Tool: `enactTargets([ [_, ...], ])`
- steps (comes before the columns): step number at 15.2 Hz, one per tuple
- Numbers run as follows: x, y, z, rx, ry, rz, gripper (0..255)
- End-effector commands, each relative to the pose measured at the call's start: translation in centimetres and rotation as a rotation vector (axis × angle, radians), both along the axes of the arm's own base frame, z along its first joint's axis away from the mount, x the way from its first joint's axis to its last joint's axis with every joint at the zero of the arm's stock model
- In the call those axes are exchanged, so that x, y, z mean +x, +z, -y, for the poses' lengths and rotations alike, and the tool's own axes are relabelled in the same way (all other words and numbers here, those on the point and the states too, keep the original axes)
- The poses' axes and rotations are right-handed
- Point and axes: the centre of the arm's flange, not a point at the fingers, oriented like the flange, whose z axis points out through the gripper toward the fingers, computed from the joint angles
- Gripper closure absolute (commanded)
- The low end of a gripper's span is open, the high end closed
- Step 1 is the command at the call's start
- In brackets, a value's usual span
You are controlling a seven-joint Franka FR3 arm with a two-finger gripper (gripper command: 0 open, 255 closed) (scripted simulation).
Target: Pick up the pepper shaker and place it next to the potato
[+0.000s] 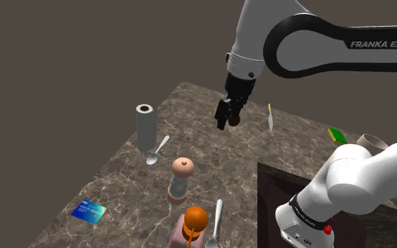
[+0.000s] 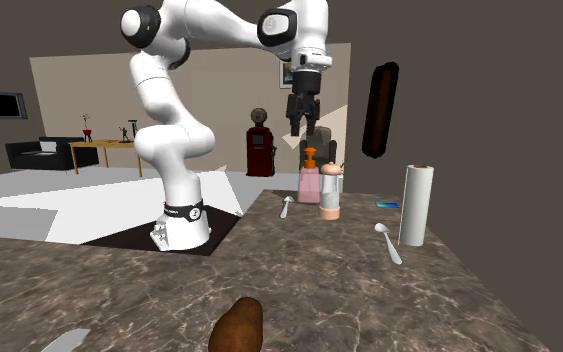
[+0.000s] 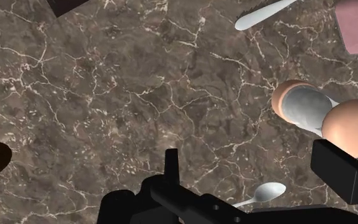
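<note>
The dark brown stone table top (image 1: 197,116) with thin white lines holds a tall grey paper roll (image 1: 145,127) with a silver spoon (image 1: 157,151) beside it. Near them stand a see-through pepper shaker (image 1: 180,180) with a round tan top and a pink soap bottle (image 1: 193,227). A flat blue card (image 1: 89,211) and a brown potato (image 2: 237,325) lie there too.

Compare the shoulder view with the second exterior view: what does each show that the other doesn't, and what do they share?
Shoulder view's own: a green sponge on the counter at that view's right.
Second exterior view's own: the room behind the arm, with a black sofa, a wooden table and a red pump-like object.
Shared: the open gripper raised above the marble counter, the pepper shaker, the pink dispenser with its orange pump, the paper towel roll and the spoon beside it.
</note>
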Motion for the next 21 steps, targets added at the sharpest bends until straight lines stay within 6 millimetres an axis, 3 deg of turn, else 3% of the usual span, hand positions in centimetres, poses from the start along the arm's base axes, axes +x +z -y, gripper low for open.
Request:
enactTargets([
  [1, 0.7, -1.5, -2.5, 0.006, 0.013, -0.008, 0],
  [13, 3.5, -8.3, -15.8, 0.029, 0.088, -0.055, 0],
  [21, 3.1, -12.3, -15.7, 0.029, 0.088, -0.055, 0],
])
